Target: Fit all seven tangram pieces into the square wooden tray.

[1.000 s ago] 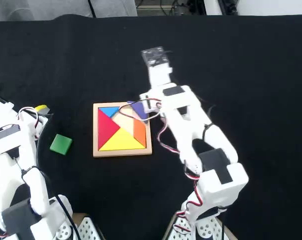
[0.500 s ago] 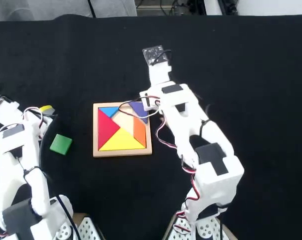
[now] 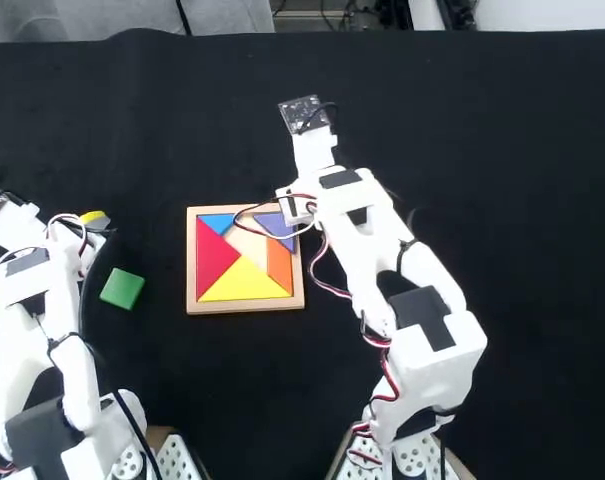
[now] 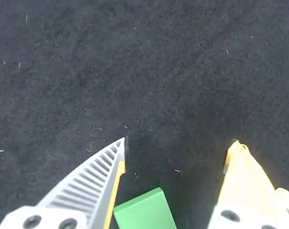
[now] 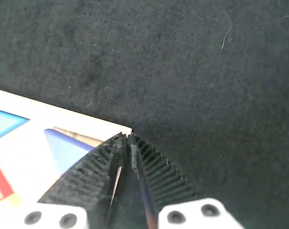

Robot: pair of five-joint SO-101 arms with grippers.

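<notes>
The square wooden tray [image 3: 244, 307] lies mid-table holding blue, red, yellow, orange and purple pieces. The purple triangle [image 3: 276, 224] sits at the tray's far right corner, partly under the right arm. My right gripper [image 5: 128, 139] is shut, its tips at that corner of the tray [image 5: 63, 117], right beside the purple triangle [image 5: 68, 149]. A green square [image 3: 122, 288] lies on the cloth left of the tray. My left gripper [image 4: 177, 145] is open just above it, and the green square [image 4: 145, 211] shows between the finger bases.
Black cloth covers the whole table. The right arm's body reaches over the cloth right of the tray. Both arm bases stand at the near edge. Bare cloth stretches across the far side and the right.
The right arm has shifted slightly left and the purple triangle has slid a little further into the tray. The left arm has moved slightly.
</notes>
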